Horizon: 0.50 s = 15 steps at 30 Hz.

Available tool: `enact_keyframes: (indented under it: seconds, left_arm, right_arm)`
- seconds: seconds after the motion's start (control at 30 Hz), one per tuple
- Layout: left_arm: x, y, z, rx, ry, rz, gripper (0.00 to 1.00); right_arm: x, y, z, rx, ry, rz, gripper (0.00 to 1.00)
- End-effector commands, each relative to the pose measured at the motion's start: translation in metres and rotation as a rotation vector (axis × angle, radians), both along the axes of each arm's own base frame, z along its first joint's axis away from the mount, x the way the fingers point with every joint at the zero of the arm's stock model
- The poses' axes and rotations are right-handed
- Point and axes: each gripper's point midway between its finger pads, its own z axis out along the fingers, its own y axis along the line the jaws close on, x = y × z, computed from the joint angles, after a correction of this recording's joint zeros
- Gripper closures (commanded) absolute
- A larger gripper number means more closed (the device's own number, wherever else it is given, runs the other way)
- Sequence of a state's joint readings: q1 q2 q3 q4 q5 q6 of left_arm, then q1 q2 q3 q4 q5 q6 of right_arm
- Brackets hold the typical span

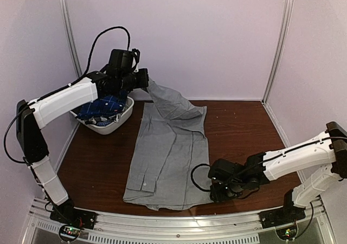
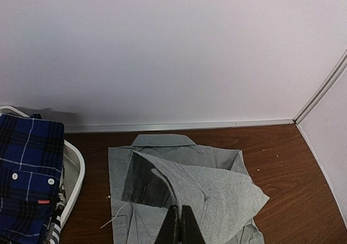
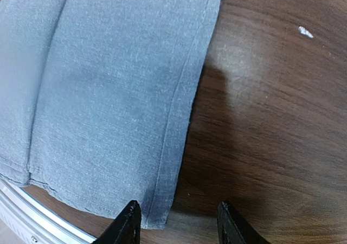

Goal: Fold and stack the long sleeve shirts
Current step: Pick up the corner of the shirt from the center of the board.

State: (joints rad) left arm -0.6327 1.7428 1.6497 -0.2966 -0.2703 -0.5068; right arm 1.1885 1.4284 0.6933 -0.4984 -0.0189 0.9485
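Right gripper (image 3: 179,225) first, low at the near edge of the dark brown wooden counter (image 1: 244,130). Its fingers are spread wide, one over the hem corner of the plain grey collared cloth shirt (image 1: 168,146) and the other over bare wood. Nothing is caught between them, and I cannot tell whether they touch the cloth.

From that hem the grey shirt runs away from the arms in a long, fairly narrow strip, lying flat on the counter with its lower half smooth.

Further out the cloth rumples, the collar sits toward the back wall, and one upper portion rises off the counter. That's the left gripper (image 1: 147,80), fingers pressed together and pinching a peak of grey fabric, holding it up over the shirt's far end.

Just beside that arm, at the far left, sits the white oval plastic basket (image 1: 111,126), with a dark blue plaid shirt with white lines (image 1: 100,108) heaped inside it.

So where are we? Early, by my reading. The grey shirt is laid out and looks partway through its first folds, with a sleeve or shoulder flap apparently being brought across. It is not yet a compact bundle. No stack is started anywhere on the counter, and the plaid shirt waits in the basket, unfolded. Most of the job is ahead.
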Motion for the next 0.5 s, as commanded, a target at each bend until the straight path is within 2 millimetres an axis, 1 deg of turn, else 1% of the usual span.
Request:
enact_keyframes:
  seconds: [0.0,0.07,0.13,0.17,0.2,0.27,0.4,0.47]
  left_arm:
    - [0.008,0.000,0.012,-0.030,-0.043,-0.002,1.00]
    - [0.008,0.001,0.011,-0.032,-0.041,-0.004,1.00]
    - [0.008,0.000,0.011,-0.038,-0.041,-0.008,1.00]
    - [0.008,0.000,0.010,-0.039,-0.041,-0.008,1.00]
    - [0.008,0.000,0.011,-0.041,-0.041,-0.009,1.00]
    - [0.008,0.000,0.010,-0.038,-0.039,-0.010,1.00]
    - [0.009,0.000,0.010,-0.040,-0.041,-0.008,1.00]
    - [0.009,-0.001,0.009,-0.042,-0.039,-0.012,1.00]
  right_arm:
    - [-0.005,0.007,-0.001,-0.029,0.011,-0.012,0.51]
    - [-0.005,0.011,-0.004,-0.034,0.013,-0.008,0.52]
    - [-0.006,0.013,-0.007,-0.043,0.017,-0.005,0.55]
    - [-0.006,0.015,-0.008,-0.046,0.018,-0.004,0.60]
    - [-0.007,0.016,-0.008,-0.046,0.019,-0.001,0.62]
    - [-0.009,0.017,-0.010,-0.052,0.024,0.005,0.70]
    - [-0.014,0.003,-0.017,-0.102,0.041,-0.002,0.88]
    - [-0.011,-0.004,-0.016,-0.129,0.021,-0.016,0.94]
